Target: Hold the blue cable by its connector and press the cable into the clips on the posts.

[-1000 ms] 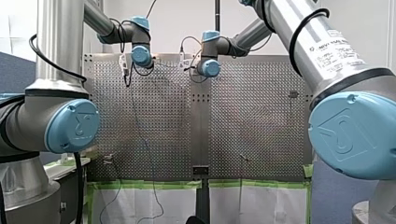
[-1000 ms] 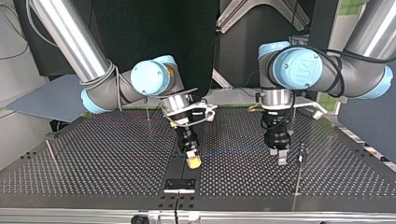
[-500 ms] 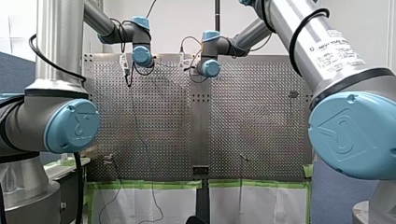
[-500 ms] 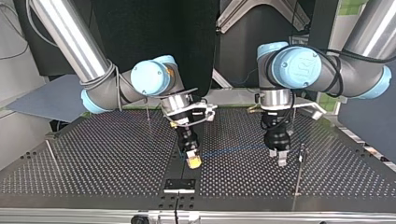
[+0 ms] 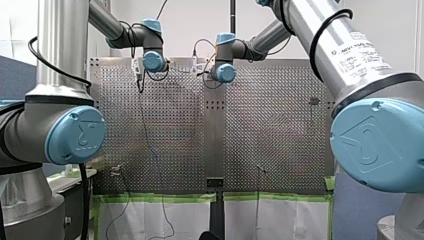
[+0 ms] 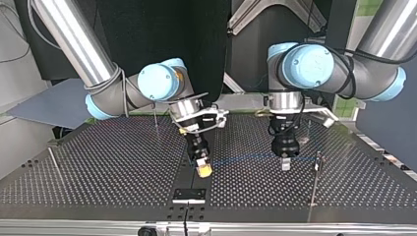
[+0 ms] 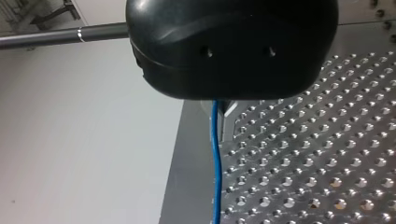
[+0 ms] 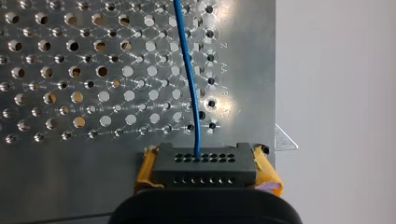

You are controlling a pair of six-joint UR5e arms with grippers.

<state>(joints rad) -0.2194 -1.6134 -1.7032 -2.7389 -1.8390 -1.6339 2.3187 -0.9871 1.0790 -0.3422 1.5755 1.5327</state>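
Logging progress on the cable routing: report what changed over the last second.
My left gripper moved toward the top view's left, along the line of the blue cable, nearer my right gripper and away from the thin post. Nothing was visibly taken hold of or let go. My right gripper kept its place, jaws shut on the black connector; the cable still runs between the two grippers.

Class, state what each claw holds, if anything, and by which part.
My right claw grips the blue cable by its black connector; for my left claw it cannot be told.
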